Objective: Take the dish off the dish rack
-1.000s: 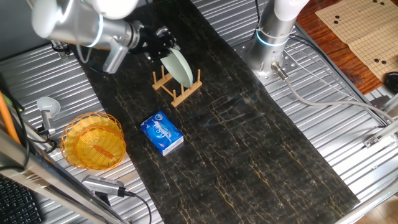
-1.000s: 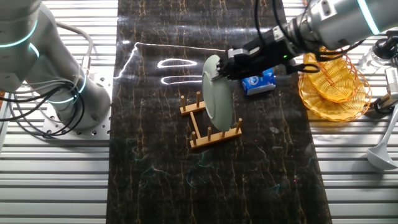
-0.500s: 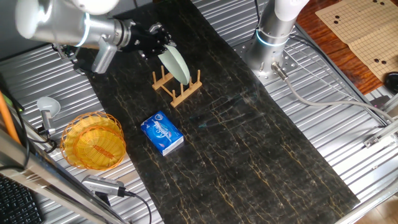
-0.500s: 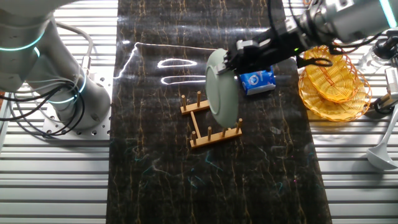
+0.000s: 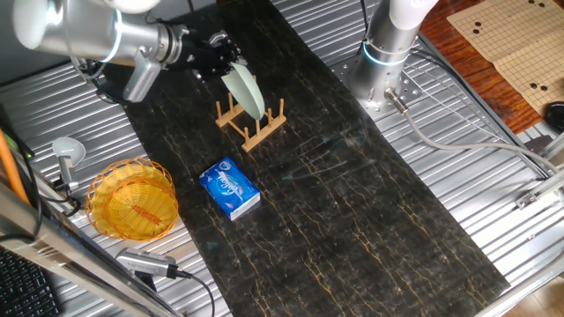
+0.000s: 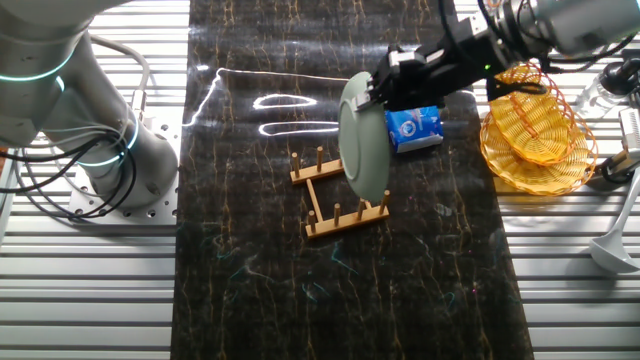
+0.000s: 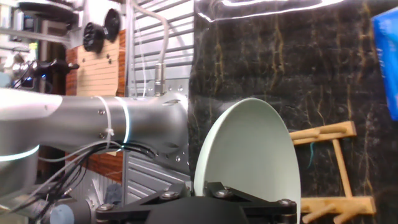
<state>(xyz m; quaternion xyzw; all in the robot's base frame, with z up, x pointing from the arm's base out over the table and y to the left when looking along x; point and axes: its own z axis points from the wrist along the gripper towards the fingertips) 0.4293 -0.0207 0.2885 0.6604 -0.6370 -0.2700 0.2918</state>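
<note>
The pale mint-green dish stands on edge, its lower rim in the air above the light-brown wooden dish rack. My gripper is shut on the dish's upper rim. In the other fixed view the dish stands tall over the rack, with the gripper at its top right edge. In the hand view the dish fills the middle, its rim pinched between the black fingers, and the rack lies at the right.
A blue packet lies on the dark mat in front of the rack. A yellow-orange woven basket sits at the left on the ribbed metal table. A second robot's grey base stands behind the mat.
The gripper has risen and drawn back with the dish in its grip. The dish has lifted in the air above the rack and moved away from the rack's middle.
</note>
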